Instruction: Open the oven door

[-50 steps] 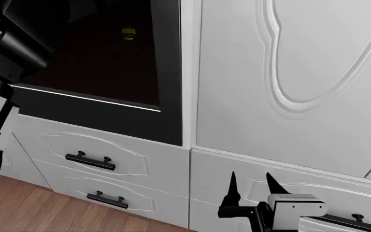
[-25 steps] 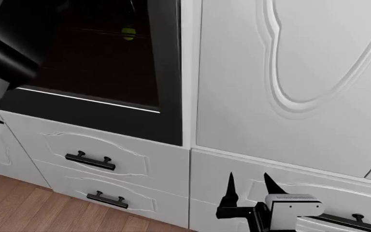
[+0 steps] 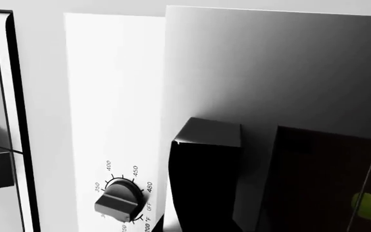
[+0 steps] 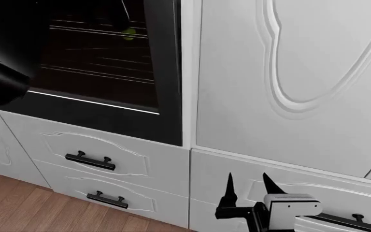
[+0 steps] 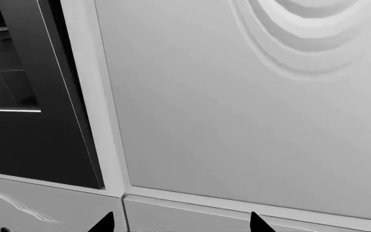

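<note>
Head view showing large flat black glass-windowed oven door [image 4: 102,72] lying at ten o'clock from idling right tool [image 4: 247,186], prongs spread wide; left tool nearer, grip state untellable.

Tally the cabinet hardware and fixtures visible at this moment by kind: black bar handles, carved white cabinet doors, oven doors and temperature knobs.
Black bar handles: 3
Carved white cabinet doors: 1
Oven doors: 1
Temperature knobs: 1
Total: 6
</note>
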Robot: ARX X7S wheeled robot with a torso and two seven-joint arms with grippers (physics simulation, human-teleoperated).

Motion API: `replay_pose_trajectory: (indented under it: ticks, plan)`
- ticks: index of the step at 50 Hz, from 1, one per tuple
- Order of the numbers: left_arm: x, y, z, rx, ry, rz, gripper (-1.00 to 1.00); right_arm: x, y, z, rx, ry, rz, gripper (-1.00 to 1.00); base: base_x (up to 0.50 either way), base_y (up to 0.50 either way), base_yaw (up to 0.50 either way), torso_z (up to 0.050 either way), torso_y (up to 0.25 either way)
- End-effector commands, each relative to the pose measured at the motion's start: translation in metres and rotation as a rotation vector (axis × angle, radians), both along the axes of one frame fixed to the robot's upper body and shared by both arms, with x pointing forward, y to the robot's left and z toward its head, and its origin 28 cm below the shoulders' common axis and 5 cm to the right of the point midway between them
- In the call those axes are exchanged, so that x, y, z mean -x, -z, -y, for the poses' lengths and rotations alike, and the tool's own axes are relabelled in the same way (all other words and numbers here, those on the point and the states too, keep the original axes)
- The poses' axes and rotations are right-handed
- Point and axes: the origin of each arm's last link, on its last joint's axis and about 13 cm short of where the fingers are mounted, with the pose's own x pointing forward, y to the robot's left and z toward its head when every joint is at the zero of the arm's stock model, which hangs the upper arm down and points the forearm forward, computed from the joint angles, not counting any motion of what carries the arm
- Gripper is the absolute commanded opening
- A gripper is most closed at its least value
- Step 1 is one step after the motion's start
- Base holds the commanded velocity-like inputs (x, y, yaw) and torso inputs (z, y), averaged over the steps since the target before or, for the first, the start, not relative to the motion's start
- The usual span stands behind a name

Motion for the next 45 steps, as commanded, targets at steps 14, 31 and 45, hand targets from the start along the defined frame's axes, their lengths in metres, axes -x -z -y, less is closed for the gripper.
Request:
replay_pose_trajectory:
  ticks: [14, 31, 45]
  plan:
    - [0.029, -0.017, 0.007, -0.048, 0.037, 0.158, -1.0, 0.0, 0.0, -0.001, 0.006, -0.002, -0.003, 1.0, 0.0, 0.0, 0.0, 0.001, 0.004]
    - [0.049, -0.024, 0.009, -0.049, 0.056, 0.199, -1.0, 0.0, 0.0, -0.001, 0.007, -0.002, 0.001, 1.0, 0.0, 0.0, 0.0, 0.001, 0.004]
    - [0.065, -0.023, 0.003, -0.045, 0.05, 0.213, -1.0, 0.001, -0.001, -0.001, 0.008, -0.002, 0.002, 1.0, 0.0, 0.0, 0.0, 0.001, 0.005]
